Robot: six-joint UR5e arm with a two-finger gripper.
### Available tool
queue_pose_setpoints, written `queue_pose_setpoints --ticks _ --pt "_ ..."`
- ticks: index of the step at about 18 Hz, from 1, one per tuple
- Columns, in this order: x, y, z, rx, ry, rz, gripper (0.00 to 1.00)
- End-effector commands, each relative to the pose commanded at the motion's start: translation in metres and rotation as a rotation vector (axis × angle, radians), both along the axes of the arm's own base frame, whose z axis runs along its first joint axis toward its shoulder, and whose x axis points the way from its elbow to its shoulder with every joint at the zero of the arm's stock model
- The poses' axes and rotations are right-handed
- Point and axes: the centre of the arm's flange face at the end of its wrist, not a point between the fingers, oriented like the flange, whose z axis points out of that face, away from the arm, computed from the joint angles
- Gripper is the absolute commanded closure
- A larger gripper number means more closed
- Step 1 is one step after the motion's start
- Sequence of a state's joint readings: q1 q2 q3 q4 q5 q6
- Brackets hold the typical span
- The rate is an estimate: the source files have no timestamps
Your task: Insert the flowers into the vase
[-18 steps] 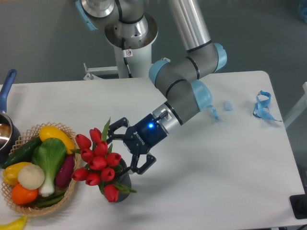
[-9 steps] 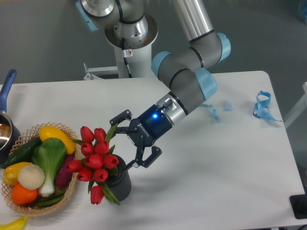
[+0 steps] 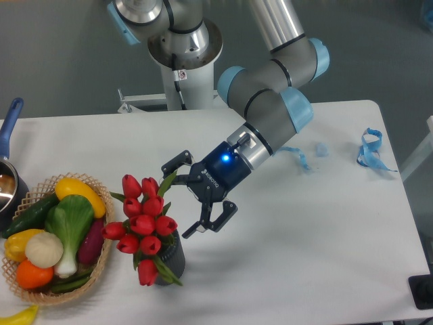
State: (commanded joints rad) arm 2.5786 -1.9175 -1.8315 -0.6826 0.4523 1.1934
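**What the camera is not showing clearly**

The tulips (image 3: 143, 223) are covering the mouth and most of the vase (image 3: 172, 256), so only a dark strip of its side is showing and the stems are staying out of sight. At the left edge, the pot (image 3: 8, 181) is being cut off, with just its blue handle and part of its rim appearing. A yellow vegetable (image 3: 16, 315) is running off the bottom left corner. A dark object (image 3: 422, 292) is sitting half out of the bottom right corner, too cropped to identify. The arm's base (image 3: 177, 40) is being clipped by the top edge.
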Motion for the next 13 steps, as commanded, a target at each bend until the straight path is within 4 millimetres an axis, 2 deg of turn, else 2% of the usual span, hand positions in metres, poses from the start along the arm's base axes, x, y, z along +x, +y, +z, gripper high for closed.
queue_pose_setpoints --ticks 2,8,11,13 --pt "0.003 -0.002 -0.006 -0.036 0.002 0.009 0.0" --pt "0.004 -0.007 -0.002 -0.111 0.006 0.06 0.0" --pt "0.001 -0.011 0.005 -0.105 0.014 0.071 0.0" --pt "-0.003 -0.019 0.016 -0.096 0.035 0.087 0.0"
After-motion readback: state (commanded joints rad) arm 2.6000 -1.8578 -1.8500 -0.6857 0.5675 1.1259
